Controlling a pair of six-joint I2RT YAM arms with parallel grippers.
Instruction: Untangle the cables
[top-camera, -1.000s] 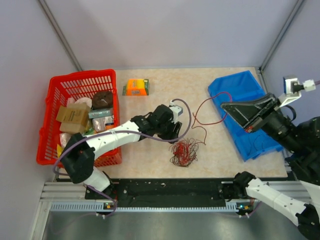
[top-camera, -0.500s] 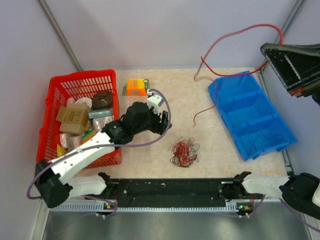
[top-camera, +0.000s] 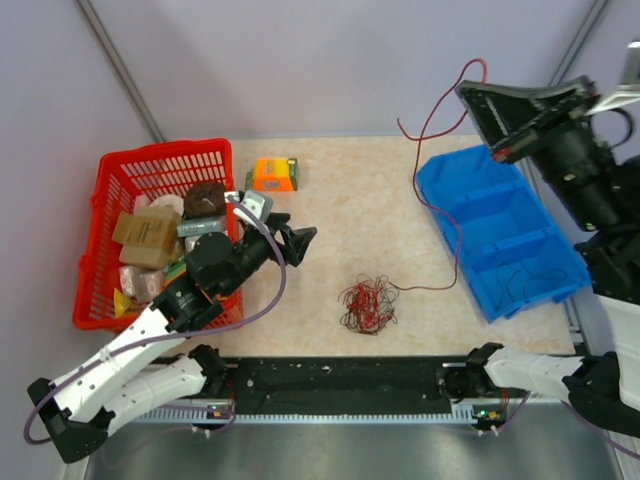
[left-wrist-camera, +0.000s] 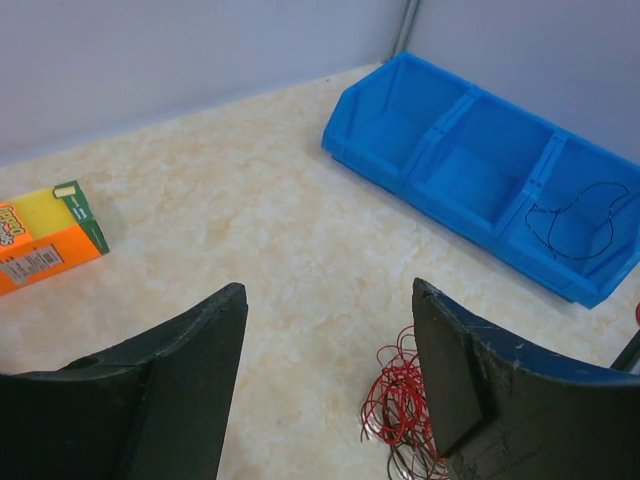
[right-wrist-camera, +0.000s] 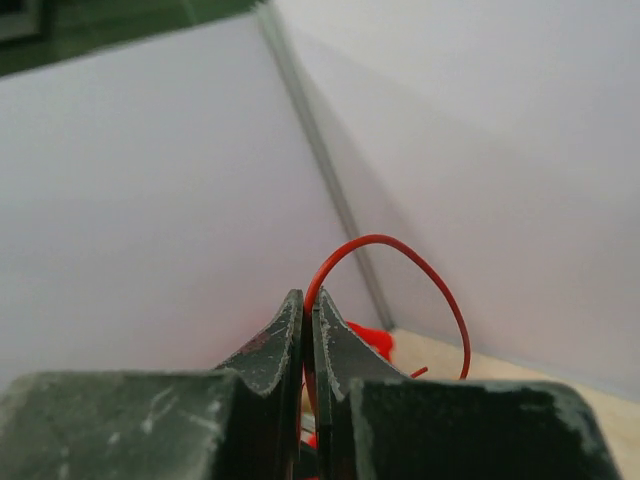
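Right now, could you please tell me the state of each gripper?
Left gripper: open, holding nothing.
Right gripper: shut on a long thin red wire.

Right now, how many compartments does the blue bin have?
3 in the blue bin, in a row: far one, middle one, near one holding a thin dark wire. None hidden.

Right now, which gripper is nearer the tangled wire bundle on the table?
Left. The left gripper, open, hovers just left of the wire bundle. The right gripper is raised far off, near the blue bin's far end, shut on one red wire.
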